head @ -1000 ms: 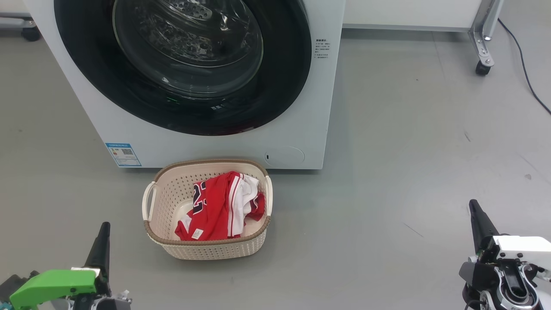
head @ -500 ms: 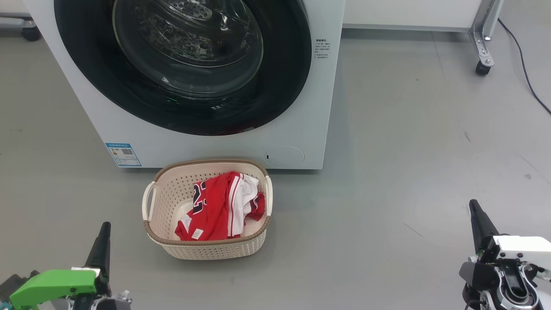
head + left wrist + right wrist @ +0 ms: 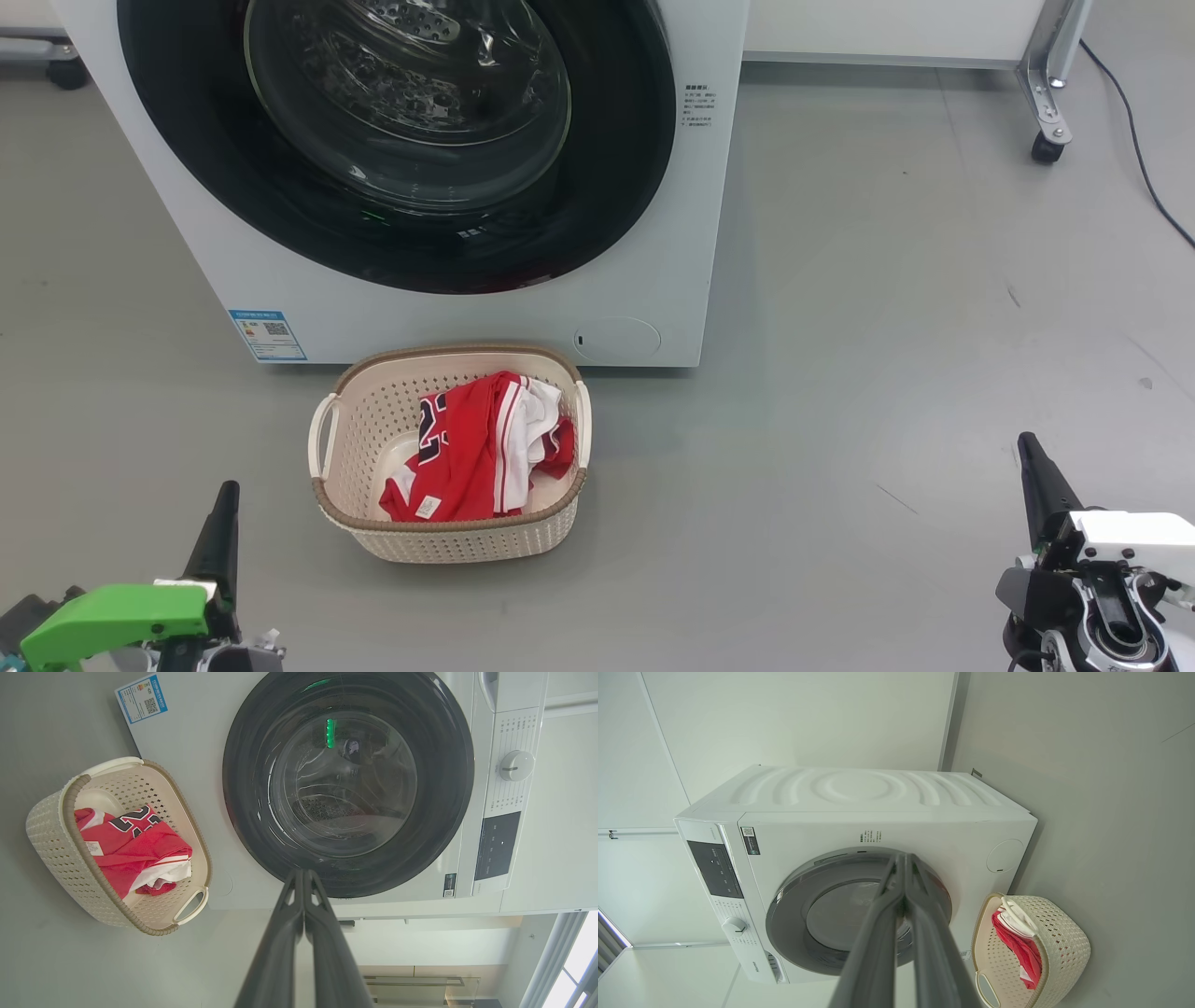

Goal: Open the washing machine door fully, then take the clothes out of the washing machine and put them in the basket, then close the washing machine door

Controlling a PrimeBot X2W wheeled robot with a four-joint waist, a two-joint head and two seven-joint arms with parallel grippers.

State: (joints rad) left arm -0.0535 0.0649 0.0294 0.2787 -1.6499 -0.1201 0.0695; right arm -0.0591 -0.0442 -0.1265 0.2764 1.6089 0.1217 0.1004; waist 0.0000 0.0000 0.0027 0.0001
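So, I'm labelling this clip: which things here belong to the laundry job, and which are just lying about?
Job: washing machine, washing machine door, clothes, basket.
Lying about: wheeled metal frame, black cable.

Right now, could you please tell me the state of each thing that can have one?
washing machine door: shut against the washing machine.
clothes: heaped inside the basket.
basket: upright on the floor, before the washing machine.
left pincer: shut, empty.
right pincer: shut, empty.
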